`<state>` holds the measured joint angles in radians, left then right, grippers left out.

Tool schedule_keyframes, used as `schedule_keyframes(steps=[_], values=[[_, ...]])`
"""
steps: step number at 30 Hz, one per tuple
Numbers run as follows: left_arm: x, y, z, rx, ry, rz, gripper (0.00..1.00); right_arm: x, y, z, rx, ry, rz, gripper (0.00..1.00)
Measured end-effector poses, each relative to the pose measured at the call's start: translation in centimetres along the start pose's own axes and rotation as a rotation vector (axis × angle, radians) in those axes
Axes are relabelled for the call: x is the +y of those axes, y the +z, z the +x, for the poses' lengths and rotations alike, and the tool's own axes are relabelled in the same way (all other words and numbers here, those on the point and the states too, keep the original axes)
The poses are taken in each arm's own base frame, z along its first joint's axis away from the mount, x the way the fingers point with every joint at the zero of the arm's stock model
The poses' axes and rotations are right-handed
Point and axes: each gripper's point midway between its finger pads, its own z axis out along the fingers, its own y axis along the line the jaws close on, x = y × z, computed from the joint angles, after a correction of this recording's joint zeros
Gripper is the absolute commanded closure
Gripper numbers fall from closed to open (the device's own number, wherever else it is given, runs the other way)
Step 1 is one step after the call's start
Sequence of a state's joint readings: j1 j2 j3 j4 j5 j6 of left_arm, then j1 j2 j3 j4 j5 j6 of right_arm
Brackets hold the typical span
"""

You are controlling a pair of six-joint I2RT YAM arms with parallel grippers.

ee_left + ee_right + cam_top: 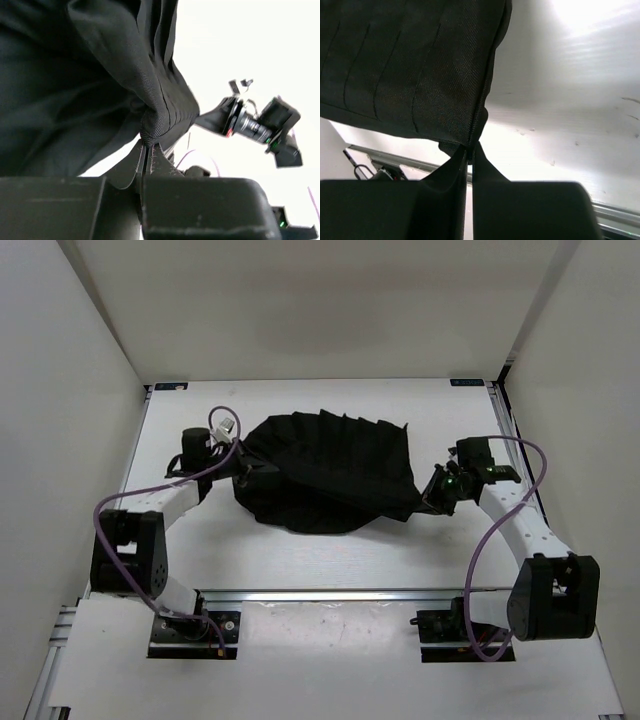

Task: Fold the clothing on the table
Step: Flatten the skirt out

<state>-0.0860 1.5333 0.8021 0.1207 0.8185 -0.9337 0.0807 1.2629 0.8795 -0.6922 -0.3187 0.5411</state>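
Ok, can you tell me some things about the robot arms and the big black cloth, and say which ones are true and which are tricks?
1. The left gripper pinches the black pleated fabric garment. True.
2. The right gripper hangs open, away from the garment. False: it is shut on a corner of it.
3. The garment lies neatly folded into a small square. False: it is spread and bunched between the arms.
4. The flat white tabletop sits under the garment. True.
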Motion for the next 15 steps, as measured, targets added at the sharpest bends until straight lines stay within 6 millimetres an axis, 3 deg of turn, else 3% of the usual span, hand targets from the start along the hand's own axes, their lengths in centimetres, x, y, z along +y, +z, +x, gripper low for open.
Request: schedule_keyframes(steps=[2, 4, 7, 11, 13, 15], values=[[0.2, -1.2, 0.7, 0.01, 0.02, -0.015, 1.0, 0.5, 0.0, 0.1, 0.005, -0.016, -0.014, 0.99], [1.8, -2.2, 2.4, 0.032, 0.01, -0.053, 1.0, 0.5, 0.0, 0.9, 0.03, -0.023, -0.006, 1.0], [5.5, -3.4, 6.7, 0.106, -0.043, -0.161, 1.0, 0.3, -0.3, 3.0, 0.094, -0.044, 0.028, 1.0], [8.5, -5.2, 12.2, 0.221, -0.058, -0.303, 1.0, 0.3, -1.3, 7.0, 0.197, -0.078, 0.032, 0.99], [9.1, -5.9, 13.6, 0.255, -0.058, -0.34, 1.0, -0.1, -1.4, 8.8, 0.254, -0.076, 0.033, 1.0], [10.0, -6.2, 13.5, 0.251, -0.069, -0.378, 1.0, -0.6, -1.2, 9.6, 0.296, -0.06, 0.042, 1.0]])
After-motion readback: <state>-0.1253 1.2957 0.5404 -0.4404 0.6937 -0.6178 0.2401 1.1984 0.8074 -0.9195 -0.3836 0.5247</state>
